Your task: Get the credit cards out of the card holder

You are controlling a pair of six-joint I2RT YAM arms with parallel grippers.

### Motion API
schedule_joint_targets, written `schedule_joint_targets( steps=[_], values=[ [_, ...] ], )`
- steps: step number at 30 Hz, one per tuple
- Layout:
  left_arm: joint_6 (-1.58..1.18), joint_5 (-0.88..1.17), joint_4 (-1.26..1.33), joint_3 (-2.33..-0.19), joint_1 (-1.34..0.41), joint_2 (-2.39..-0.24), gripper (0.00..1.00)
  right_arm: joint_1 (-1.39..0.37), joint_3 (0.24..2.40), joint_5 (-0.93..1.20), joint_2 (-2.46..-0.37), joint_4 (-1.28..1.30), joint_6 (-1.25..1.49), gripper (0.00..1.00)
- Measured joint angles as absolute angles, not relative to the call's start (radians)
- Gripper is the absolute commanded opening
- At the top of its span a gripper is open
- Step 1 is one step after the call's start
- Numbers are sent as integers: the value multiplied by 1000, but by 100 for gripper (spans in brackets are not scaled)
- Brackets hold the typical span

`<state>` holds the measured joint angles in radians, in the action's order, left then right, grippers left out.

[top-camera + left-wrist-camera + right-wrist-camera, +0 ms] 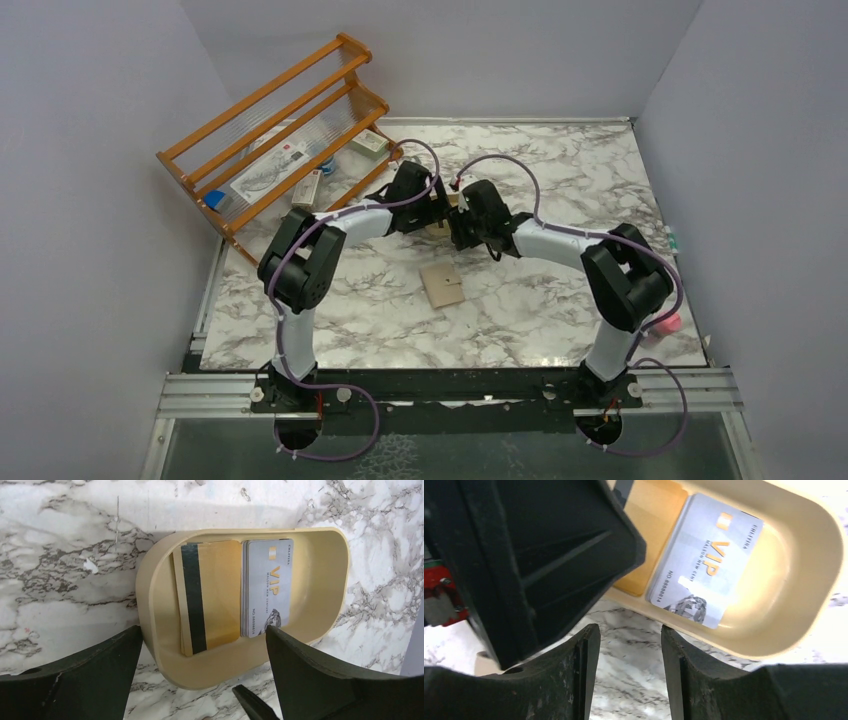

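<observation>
The tan square card holder (442, 285) lies shut on the marble, nearer than both grippers and apart from them. The credit cards lie in a cream oval tray (320, 575): a yellow-orange card with a dark stripe (207, 597) and a whitish VIP card (266, 587) beside it. My left gripper (202, 675) hovers open over the tray's near wall, its fingers wide apart with nothing held. Just in front of that wall my right gripper (630, 645) stands open over bare marble. The VIP card (706, 560) shows beyond it. From the top view the tray is mostly hidden under both grippers.
An orange wooden rack (290, 130) with small packets stands at the back left. A pink object (668, 322) lies at the table's right edge. The left gripper's black body (524, 555) fills the right wrist view's upper left, close to the right fingers.
</observation>
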<state>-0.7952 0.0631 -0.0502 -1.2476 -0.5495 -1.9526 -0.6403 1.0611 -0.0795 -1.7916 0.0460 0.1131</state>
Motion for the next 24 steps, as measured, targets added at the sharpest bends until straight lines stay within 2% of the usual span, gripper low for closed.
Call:
schedule_joint_targets(
  steps=[4, 8, 9, 13, 18, 24],
  values=[
    [-779, 60, -71, -1287, -538, -1970, 93, -614, 1047, -53, -1776, 27, 78, 56],
    [-760, 61, -82, -1277, -501, -1961, 93, -610, 958, 72, -1659, 8, 16, 58],
    [-753, 63, -86, -1257, -476, -1945, 98, -610, 941, 110, -1625, 7, 1, 58],
    [-727, 63, -118, -1173, -377, -1829, 99, -614, 922, 248, -1535, 2, -51, 61],
    [-691, 76, -146, -1130, -329, -1663, 99, -647, 927, 303, -1546, 34, -106, 64],
    [-729, 144, -123, -986, -396, -1577, 99, -738, 943, 300, -1621, 111, -144, 64]
  ],
)
